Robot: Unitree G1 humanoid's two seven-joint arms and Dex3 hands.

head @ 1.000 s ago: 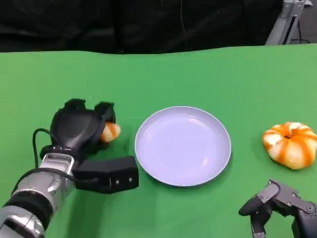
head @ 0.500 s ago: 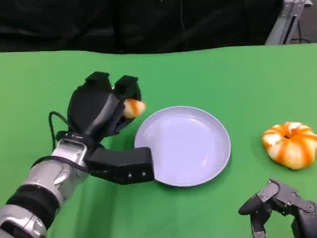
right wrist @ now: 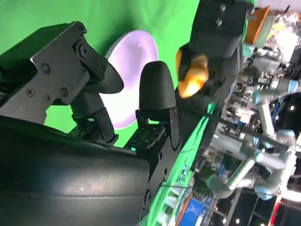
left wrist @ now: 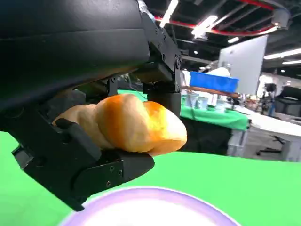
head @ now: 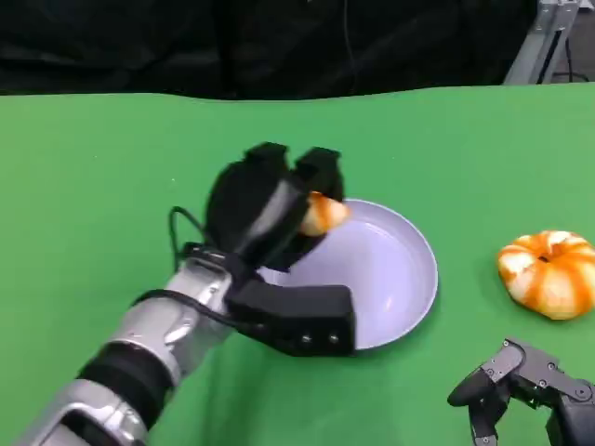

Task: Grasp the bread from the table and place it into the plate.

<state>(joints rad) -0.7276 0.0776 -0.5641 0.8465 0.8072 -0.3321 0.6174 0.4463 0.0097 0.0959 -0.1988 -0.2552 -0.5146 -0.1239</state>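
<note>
The left hand (head: pixel 270 209) gripped the bread (head: pixel 323 214) above the plate's (head: pixel 409 297) left side; the right hand (head: pixel 521 386), fingers curled and empty, rested beside the plate.

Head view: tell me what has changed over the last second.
The left hand, holding the bread, has lifted off the table and carried it rightward; it now hangs over the left side of the plate. The bread is still held, not released. The plate, the orange pumpkin-shaped item and the right hand stayed where they were.
</note>
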